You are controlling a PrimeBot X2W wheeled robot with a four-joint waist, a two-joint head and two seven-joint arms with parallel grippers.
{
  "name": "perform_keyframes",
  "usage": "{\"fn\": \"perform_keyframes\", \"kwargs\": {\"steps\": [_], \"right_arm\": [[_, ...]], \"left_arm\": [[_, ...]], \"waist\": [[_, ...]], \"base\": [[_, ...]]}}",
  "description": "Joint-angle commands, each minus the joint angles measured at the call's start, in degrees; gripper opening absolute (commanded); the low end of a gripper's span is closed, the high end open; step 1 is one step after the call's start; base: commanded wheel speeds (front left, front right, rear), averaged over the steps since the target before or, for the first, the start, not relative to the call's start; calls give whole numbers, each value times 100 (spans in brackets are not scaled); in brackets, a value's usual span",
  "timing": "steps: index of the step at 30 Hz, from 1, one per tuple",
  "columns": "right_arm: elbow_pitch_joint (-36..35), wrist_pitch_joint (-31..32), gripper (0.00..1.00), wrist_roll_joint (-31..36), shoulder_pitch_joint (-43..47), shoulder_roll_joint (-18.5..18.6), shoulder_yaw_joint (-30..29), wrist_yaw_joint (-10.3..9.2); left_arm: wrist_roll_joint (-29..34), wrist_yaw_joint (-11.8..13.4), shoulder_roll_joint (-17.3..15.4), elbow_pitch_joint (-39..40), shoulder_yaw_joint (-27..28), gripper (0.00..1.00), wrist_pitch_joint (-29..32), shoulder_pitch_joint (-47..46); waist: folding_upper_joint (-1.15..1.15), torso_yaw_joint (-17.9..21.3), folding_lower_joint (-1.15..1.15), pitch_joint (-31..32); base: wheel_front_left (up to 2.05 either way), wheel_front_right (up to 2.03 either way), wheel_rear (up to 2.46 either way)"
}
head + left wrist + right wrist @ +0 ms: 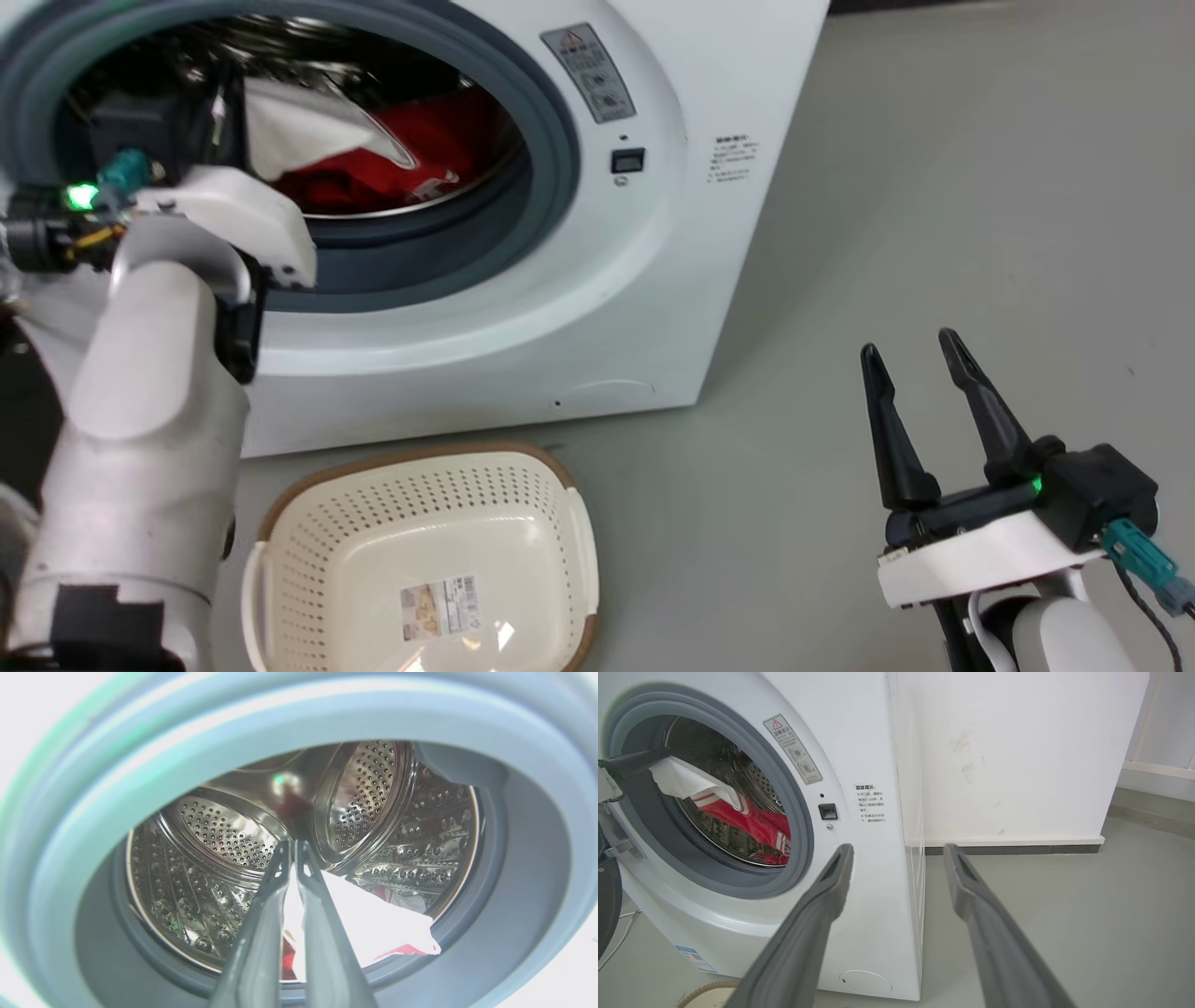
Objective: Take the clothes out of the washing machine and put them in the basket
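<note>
Two right pincer (909, 343) fingers stand apart in the head view, the basket (373, 523) well left. Left wrist view: the left pincer (293, 847) is clamped on the clothes (373, 924) inside the washing machine (219, 833). Right wrist view: the clothes hang left of the spread pincer.

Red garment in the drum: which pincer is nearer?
Left. The left pincer is inside the washer opening, shut on the white edge of the garment; the right pincer hangs open above the floor, well clear.
</note>
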State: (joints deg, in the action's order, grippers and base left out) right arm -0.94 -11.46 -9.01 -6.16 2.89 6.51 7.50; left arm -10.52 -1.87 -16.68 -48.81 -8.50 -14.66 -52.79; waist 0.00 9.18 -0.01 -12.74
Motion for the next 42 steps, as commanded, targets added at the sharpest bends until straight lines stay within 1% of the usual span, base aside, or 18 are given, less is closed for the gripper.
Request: {"fn": "perform_keyframes", "kwargs": {"steps": [1,7,14,18,25,29,33,34,35,36,38,42], "right_arm": [[-55,37,100,-16,110,-2,-34,-2],[-160,142,100,-14,284,-4,-106,-2],[-288,243,100,0,364,-4,-121,-2],[-346,299,100,11,367,-4,-105,-2],[-426,367,100,27,366,-3,-92,-2],[-456,376,100,22,331,-3,-94,-2],[-452,366,100,10,303,-3,-98,-2],[-452,366,100,10,303,-3,-98,-2],[-445,367,100,-10,285,-4,-76,-2],[-445,367,100,-10,285,-4,-76,-2],[-426,363,100,-15,260,-4,-57,-2],[-409,349,100,-23,230,-4,14,-2]], "left_arm": [[-59,-25,69,178,16,0,-38,193],[-199,-39,257,1039,53,0,-62,672],[-304,5,486,2496,-9,0,-53,1331],[-349,126,573,3438,-29,0,-25,1740],[-378,380,609,5119,-17,0,138,2368],[-363,522,626,5883,-39,0,260,2813],[-422,704,748,6266,-127,0,390,3478],[-422,704,748,6266,-127,0,390,3478],[-470,799,797,6314,-136,0,427,3815],[-470,799,797,6314,-136,0,427,3815],[-483,889,850,6190,-170,0,486,4205],[-683,931,980,5778,-324,0,518,4874]], "waist": [[0,-165,1,184],[0,-423,1,390],[0,-732,1,501],[0,-852,1,524],[0,-980,1,493],[0,-1005,1,446],[0,-1011,1,373],[0,-1011,1,373],[0,-1006,1,330],[0,-1006,1,330],[0,-994,1,298],[0,-945,1,222]], "base": [[0,0,0],[0,0,0],[0,0,0],[0,0,0],[0,0,0],[0,0,0],[0,0,0],[0,0,0],[0,0,0],[0,0,0],[0,0,0],[0,0,0]]}}
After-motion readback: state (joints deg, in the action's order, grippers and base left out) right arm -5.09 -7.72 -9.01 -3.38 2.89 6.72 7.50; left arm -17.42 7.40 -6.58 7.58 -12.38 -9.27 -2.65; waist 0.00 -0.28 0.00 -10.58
